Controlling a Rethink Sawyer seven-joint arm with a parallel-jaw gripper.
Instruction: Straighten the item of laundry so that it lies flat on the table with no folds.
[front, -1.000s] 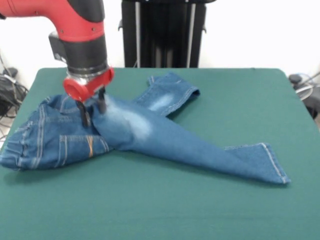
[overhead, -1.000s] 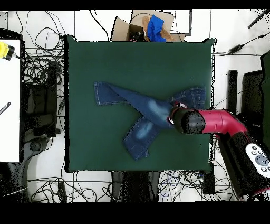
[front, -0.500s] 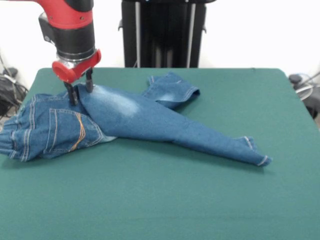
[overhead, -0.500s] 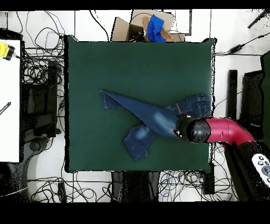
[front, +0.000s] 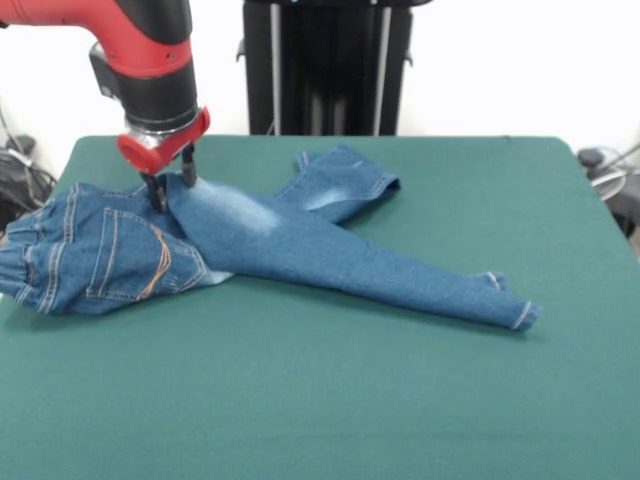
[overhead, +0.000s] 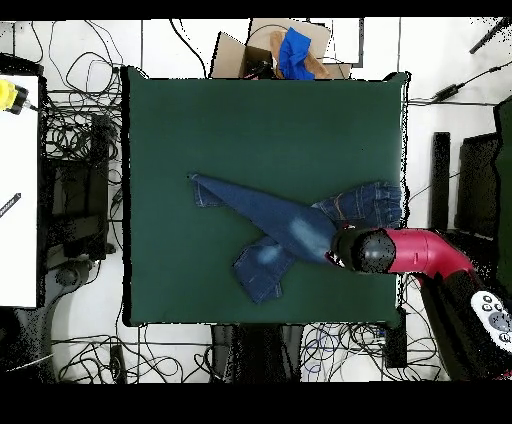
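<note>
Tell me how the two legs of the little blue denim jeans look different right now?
The long leg of the small blue denim jeans stretches out towards the front of the dark green table; the short leg points towards the back. The long leg lies over the short leg, hiding part of it. The short leg's hem lies flat and wide; the long leg's hem looks curled. Both have faded whitish patches.

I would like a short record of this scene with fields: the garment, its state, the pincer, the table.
garment: small blue denim jeans, faded whitish patches, orange stitching on a back pocket
state: not flat; the two legs cross, the waist part lies bunched near the table edge, the end of the long leg is turned over
pincer: pincer down on the jeans near the seat, its two dark fingers close together with denim between them
table: green cloth table, much wider than the jeans
overhead view: the arm covers the grasp point
</note>
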